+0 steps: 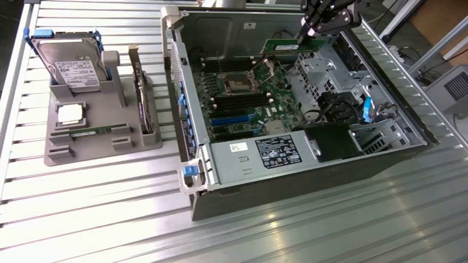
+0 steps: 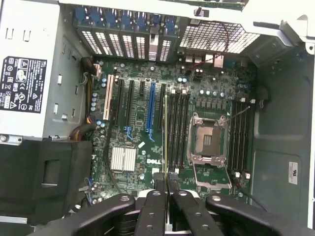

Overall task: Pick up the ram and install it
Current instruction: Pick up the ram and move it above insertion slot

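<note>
Tabletop [image 1: 109,192]: slatted metal, bearing open computer case [image 1: 292,181].
Tool [image 1: 302,36]: clamped on ram [image 1: 289,47], over motherboard [image 1: 245,107] inside case.

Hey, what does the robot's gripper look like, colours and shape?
The gripper is glossy black. Curved linkage bars fan out on each side, joined by round silver-grey pivot bolts, and narrow to two slim, flat black fingers. In the exterior view it is a dark, angular assembly.

Black gripper [image 2: 166,178] pinches thin green ram stick [image 2: 166,128] edge-on over green motherboard [image 2: 140,147], beside silver CPU socket [image 2: 206,142].
</note>
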`<state>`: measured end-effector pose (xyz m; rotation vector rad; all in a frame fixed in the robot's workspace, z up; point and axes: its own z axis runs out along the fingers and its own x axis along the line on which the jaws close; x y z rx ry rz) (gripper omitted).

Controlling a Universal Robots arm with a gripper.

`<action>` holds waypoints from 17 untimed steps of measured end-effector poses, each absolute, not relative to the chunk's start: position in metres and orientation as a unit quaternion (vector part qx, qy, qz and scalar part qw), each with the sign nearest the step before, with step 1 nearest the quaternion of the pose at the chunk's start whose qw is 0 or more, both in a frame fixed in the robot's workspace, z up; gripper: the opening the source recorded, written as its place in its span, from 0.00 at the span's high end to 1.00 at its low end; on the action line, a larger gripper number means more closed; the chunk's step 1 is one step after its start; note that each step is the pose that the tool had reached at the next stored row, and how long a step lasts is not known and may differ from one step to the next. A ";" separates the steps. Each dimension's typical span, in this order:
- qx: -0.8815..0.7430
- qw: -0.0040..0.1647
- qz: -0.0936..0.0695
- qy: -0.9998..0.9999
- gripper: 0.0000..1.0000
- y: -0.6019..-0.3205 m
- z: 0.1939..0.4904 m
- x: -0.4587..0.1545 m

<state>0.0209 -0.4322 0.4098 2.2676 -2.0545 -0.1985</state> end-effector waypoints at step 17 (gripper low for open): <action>0.739 0.038 -0.065 -0.669 0.88 -0.429 0.407 0.046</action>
